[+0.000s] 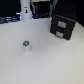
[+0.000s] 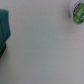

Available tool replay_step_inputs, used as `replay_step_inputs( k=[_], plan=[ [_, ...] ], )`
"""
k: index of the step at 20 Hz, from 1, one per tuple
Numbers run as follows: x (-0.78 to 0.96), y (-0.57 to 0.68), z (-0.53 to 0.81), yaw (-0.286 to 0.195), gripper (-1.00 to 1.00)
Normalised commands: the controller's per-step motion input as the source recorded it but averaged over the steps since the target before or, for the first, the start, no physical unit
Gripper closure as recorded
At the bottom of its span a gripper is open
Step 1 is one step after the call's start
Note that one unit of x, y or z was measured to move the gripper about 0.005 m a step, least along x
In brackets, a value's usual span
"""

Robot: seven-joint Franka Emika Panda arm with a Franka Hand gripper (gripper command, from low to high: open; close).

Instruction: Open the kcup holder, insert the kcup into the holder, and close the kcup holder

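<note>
The kcup (image 2: 77, 13) stood on the table (image 2: 40, 50) off to the pincer's side — the pincer's own state could not be told.

Probably a lab: bare white table (image 1: 45, 62), blue-lit post (image 1: 25, 11).

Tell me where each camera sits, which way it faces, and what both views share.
Exterior view: off the arm, raised, looking down across the white table at the kcup and the shut kcup holder; I can't pick out any part of the arm for certain.
Wrist view: on the wrist, facing down at the table; the kcup sits at the picture's edge; a teal finger shows at the left.
Shared: the kcup and the table.
</note>
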Motion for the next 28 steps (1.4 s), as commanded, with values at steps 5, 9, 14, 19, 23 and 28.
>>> replay_step_inputs(
  k=[5,9,14,19,23,28],
  plan=[
    [-0.2,0.47,0.14,-0.187,-1.0],
    [-0.23,0.63,0.15,-0.216,-1.0],
    [-0.21,0.64,0.05,-0.226,-1.0],
    [-0.23,0.67,0.01,-0.21,-1.0],
    [-0.26,0.7,-0.02,-0.19,-1.0],
    [-0.28,0.71,-0.08,-0.182,-1.0]
  ],
)
